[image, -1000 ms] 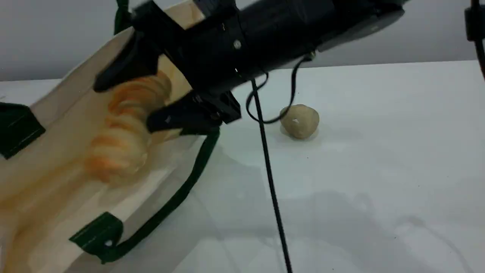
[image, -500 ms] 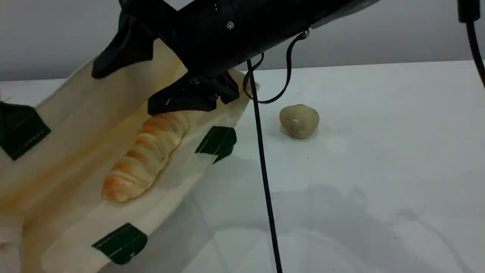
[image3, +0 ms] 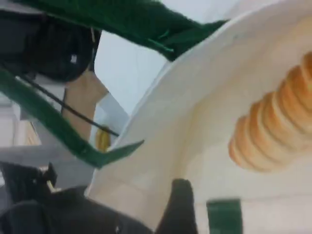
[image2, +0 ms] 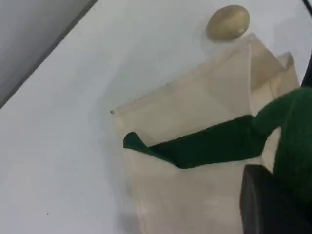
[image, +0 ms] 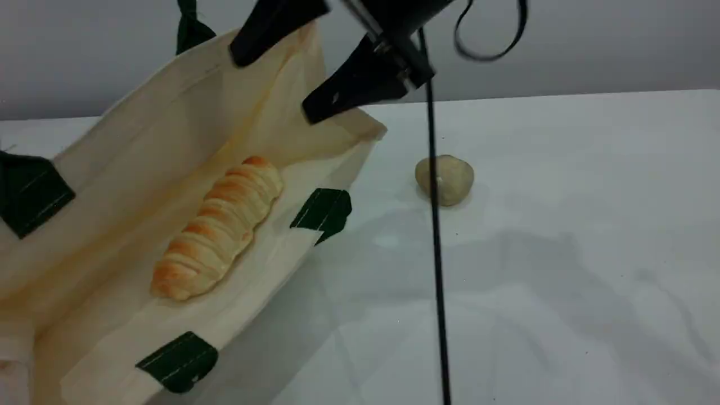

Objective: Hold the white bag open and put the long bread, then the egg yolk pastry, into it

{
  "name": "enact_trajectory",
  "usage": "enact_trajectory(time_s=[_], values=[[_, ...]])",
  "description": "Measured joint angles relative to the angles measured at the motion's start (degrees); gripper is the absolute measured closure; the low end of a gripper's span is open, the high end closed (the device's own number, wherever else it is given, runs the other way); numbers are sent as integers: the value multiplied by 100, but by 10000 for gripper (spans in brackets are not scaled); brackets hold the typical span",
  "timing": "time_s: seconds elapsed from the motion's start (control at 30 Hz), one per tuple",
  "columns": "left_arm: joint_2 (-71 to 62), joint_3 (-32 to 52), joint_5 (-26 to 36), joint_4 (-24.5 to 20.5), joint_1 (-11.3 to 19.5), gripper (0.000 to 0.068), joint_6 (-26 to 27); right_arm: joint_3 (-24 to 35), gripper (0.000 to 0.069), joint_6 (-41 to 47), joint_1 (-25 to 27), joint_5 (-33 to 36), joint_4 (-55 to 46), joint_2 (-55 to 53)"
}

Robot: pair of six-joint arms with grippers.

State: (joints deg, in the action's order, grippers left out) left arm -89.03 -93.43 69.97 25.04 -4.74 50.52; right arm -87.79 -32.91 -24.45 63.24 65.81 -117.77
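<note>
Scene view: the long bread (image: 216,228) lies inside the white bag (image: 169,129), the right jaws hang spread and empty above its mouth, and the egg yolk pastry (image: 444,180) waits on the tabletop (image: 562,253) nearby. Left wrist view: the left jaws look clenched on the green strap handle (image2: 209,146), propping the bag open. Right wrist view confirms the bread is bagged, so the right jaws should next cross to the pastry and grasp it.

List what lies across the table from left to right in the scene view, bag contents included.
Long bread inside the white bag → green tab on the bag's near edge → round pastry on the bare table.
</note>
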Motion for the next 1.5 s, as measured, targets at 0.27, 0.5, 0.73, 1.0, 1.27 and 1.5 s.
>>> enact_trajectory(time_s=[0.27,0.5,0.73,1.0,1.27,1.5], values=[[-4,0,0,-85,0,611,0,-732,113,183,403,92,-904,0],[-4,0,0,-85,0,611,0,-753,151,183,519,-809,-1915,0],[-4,0,0,-85,0,611,0,-753,176,183,509,-1531,-2785,-141],[-4,0,0,102,0,611,0,-753,164,318,509,-1934,-2967,-574],[-4,0,0,102,0,611,0,-753,139,402,509,-2317,-3021,-1129],[-4,0,0,102,0,611,0,-753,136,582,509,-2640,-3405,-1526]])
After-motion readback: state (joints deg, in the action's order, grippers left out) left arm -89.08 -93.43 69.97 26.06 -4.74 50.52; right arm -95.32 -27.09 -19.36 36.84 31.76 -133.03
